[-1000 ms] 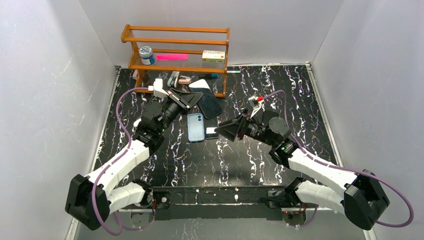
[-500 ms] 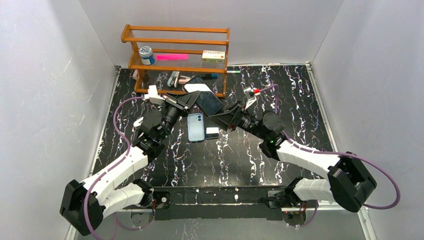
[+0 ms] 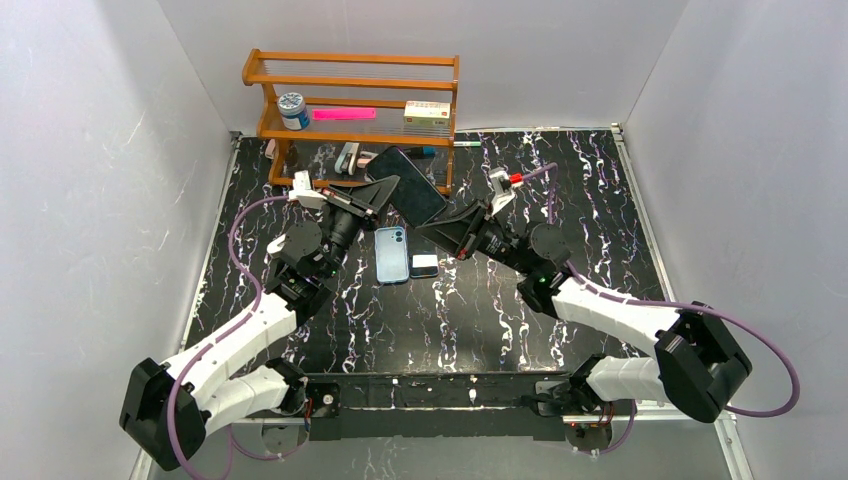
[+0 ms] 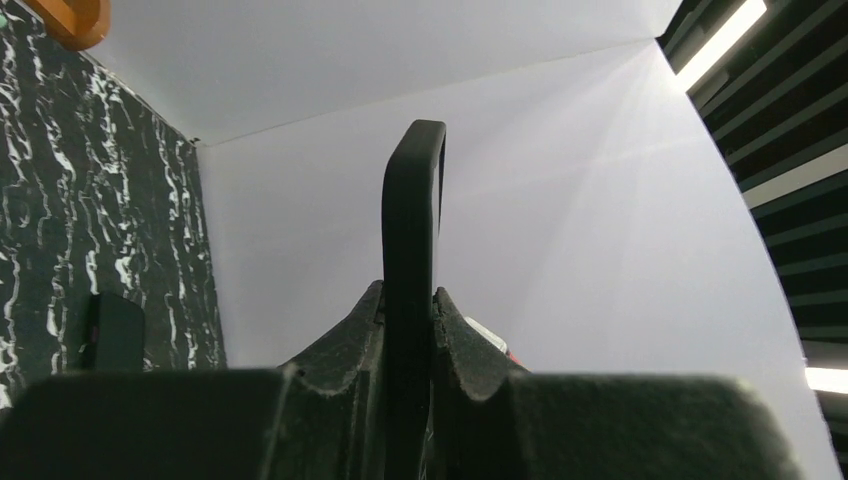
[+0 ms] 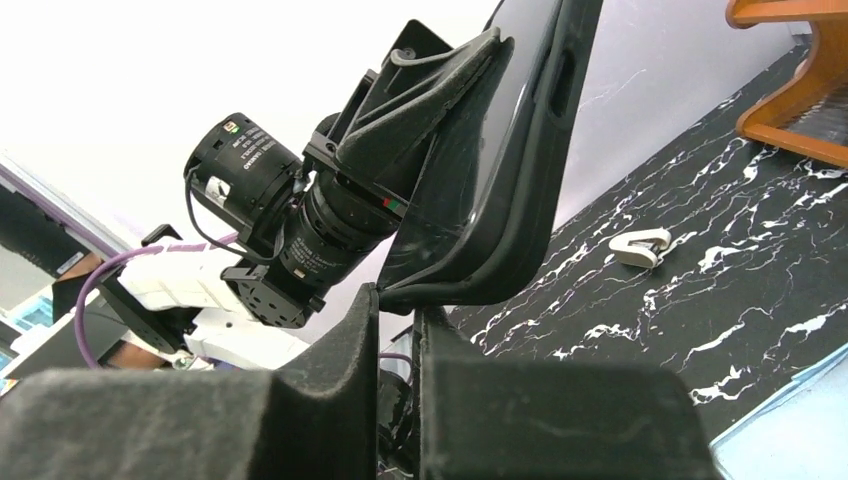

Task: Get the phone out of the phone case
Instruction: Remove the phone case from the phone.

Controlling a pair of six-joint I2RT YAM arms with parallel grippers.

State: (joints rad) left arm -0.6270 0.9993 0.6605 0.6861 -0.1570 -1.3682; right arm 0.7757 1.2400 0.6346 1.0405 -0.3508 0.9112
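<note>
A dark phone in its black phone case hangs tilted above the table in front of the shelf. My left gripper is shut across the phone and case; in the left wrist view the thin black edge of the phone stands upright between the fingers of my left gripper. My right gripper comes in from the lower right. In its wrist view my right gripper has its jaws almost together, pinching the lower corner of the case, with the glossy screen above.
A light blue phone and a small white object lie on the black marbled table below the grippers. The wooden shelf at the back holds a jar, a pink item and a box. A white clip lies on the table.
My right gripper reached up and left from the table and closed on the case's lower corner. The left gripper lifted the phone toward the shelf.
</note>
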